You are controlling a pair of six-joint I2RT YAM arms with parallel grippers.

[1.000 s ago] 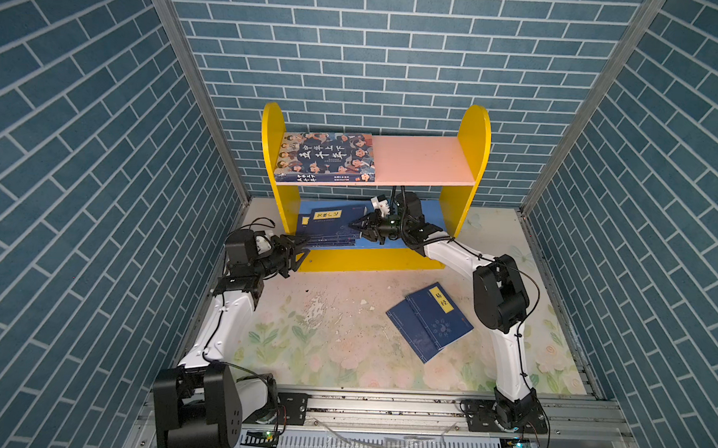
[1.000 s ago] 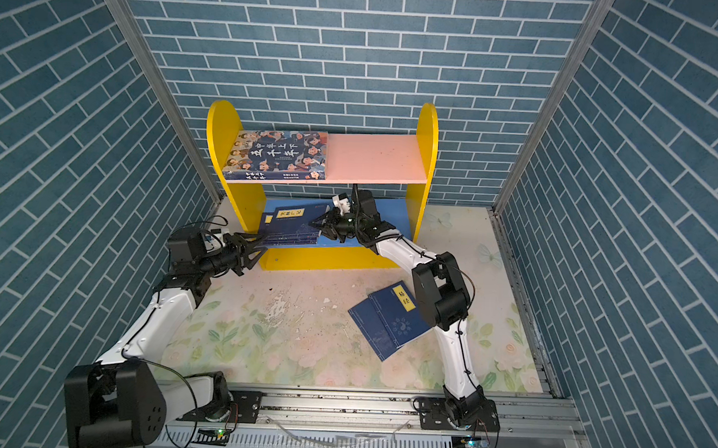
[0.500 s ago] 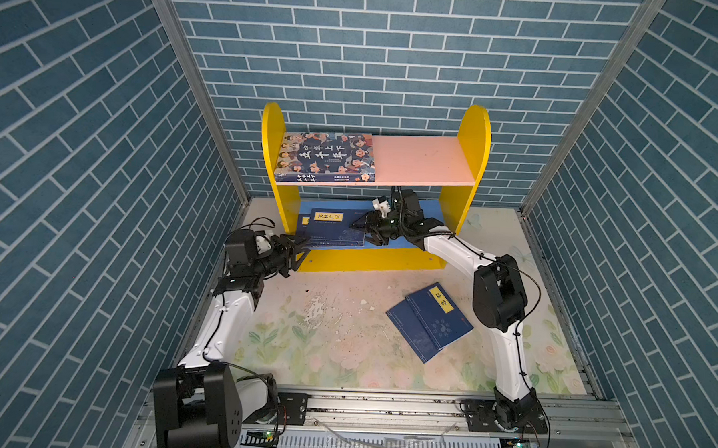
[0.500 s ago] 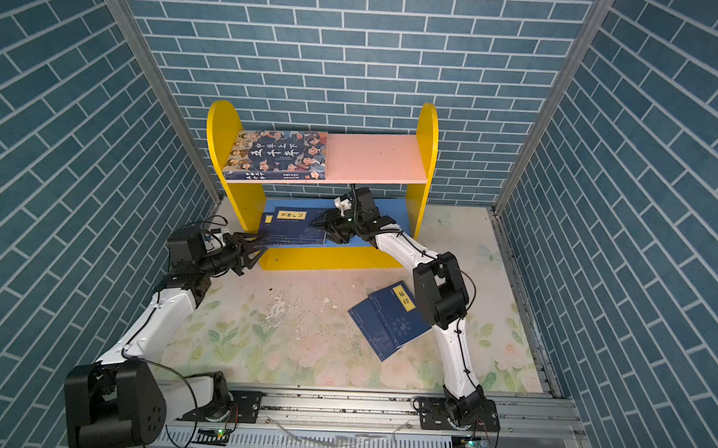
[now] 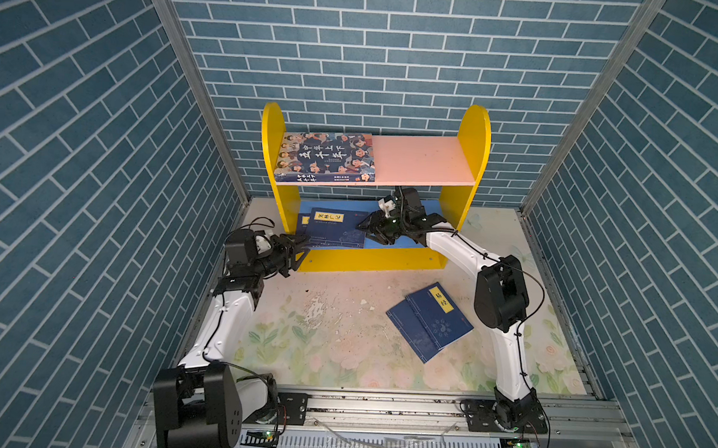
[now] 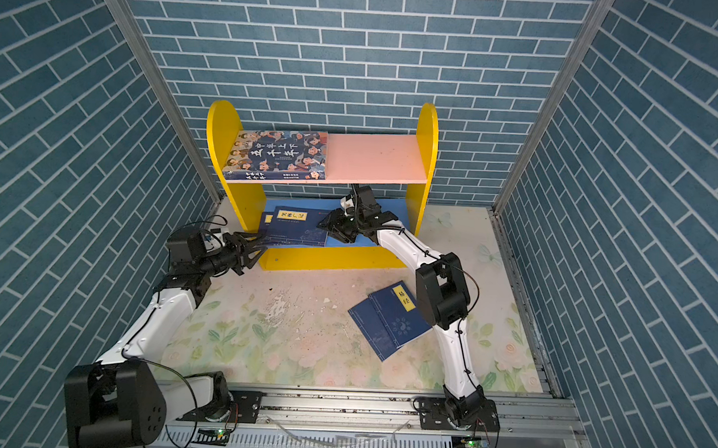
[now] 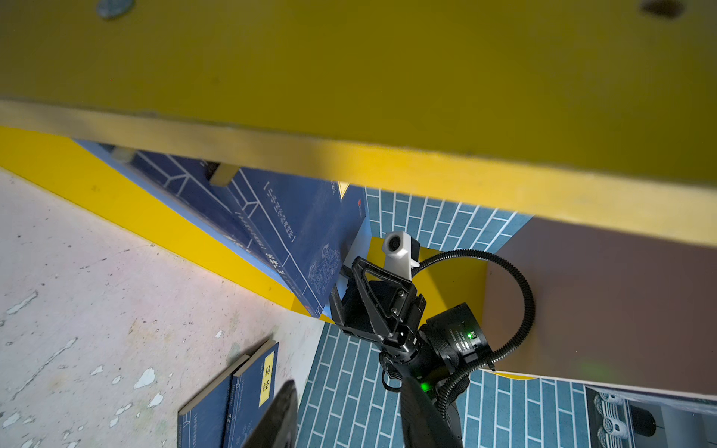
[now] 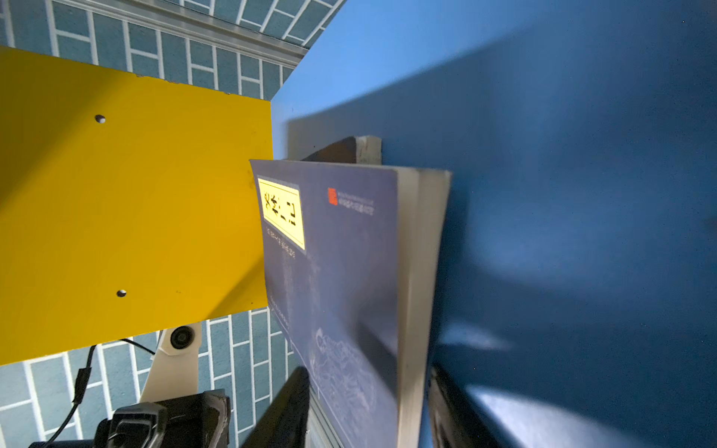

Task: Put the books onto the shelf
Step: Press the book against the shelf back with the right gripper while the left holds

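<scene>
Right gripper (image 5: 366,230) straddles top navy book (image 5: 332,232), grip unclear, so retreating could drag it off blue lower board (image 8: 543,97); left gripper (image 5: 300,251) spread.

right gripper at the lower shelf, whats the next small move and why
Probably close the right gripper on the top navy book to line it up. Its jaws stand open around the edge of the navy book, which already lies on the blue lower board, and two more navy books wait on the table.

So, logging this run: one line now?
cartoon-cover thick book: pink upper board; right end effector: at navy book, blue board; two navy books: floor
</scene>
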